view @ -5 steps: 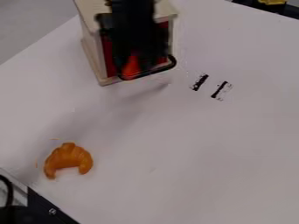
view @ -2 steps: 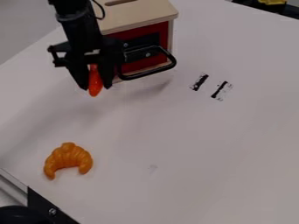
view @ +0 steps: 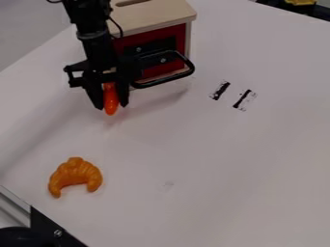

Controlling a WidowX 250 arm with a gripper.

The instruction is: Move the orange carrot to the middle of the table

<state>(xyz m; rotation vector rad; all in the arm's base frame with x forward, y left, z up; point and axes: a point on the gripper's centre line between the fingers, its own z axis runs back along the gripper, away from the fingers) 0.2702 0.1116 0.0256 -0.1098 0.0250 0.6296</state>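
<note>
My gripper (view: 111, 105) hangs at the upper left of the view, in front of the left part of the wooden box. It is shut on the orange carrot (view: 111, 100), which points downward between the two fingers with its tip showing just below them. Whether the carrot's tip touches the white table (view: 213, 149) I cannot tell.
A wooden box (view: 158, 17) with a red front and a black handle (view: 164, 83) stands behind the gripper. An orange-brown toy croissant (view: 76, 175) lies at the lower left. Two black marks are on the table right of the box.
The gripper has come from in front of the box out to the left with the carrot, then shifted slightly right and down. The box and croissant have stayed put.
</note>
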